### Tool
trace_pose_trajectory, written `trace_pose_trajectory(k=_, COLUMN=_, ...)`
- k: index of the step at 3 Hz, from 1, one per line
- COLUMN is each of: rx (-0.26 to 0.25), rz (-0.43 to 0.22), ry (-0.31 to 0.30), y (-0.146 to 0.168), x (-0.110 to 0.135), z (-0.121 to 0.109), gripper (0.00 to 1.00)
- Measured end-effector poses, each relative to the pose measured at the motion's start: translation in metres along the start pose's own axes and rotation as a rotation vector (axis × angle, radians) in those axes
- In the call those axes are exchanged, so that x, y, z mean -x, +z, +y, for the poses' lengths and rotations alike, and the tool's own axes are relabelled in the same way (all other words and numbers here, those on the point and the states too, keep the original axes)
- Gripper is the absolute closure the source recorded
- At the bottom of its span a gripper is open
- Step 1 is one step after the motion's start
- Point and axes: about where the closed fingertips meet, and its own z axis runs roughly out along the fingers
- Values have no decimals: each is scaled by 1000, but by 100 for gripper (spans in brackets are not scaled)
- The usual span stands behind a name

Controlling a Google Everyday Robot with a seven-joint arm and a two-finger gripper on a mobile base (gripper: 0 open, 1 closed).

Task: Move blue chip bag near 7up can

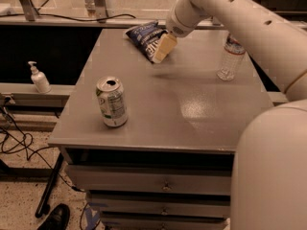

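Observation:
The blue chip bag [145, 39] lies crumpled at the far edge of the grey table [201, 114], left of centre. The 7up can [112, 102] stands upright near the front left of the table, pull-tab top open. My gripper [163, 49] hangs from the white arm at the right end of the bag, partly covering it, just above the table. The can is well apart from the bag, nearer the front.
A clear plastic water bottle [230, 56] stands at the far right of the table. A soap dispenser [38, 78] sits on a ledge to the left. Drawers [163, 186] are below the table. Cables and a shoe lie on the floor.

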Motion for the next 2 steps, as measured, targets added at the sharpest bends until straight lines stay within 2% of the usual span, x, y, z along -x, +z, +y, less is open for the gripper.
trace_pose_trajectory(k=1, rx=23, rz=31, ry=14, y=35, x=2, z=-5, gripper=0)
trace_pose_trajectory(k=2, rx=37, rz=67, ry=29, y=57, x=-8, z=-10, gripper=0)
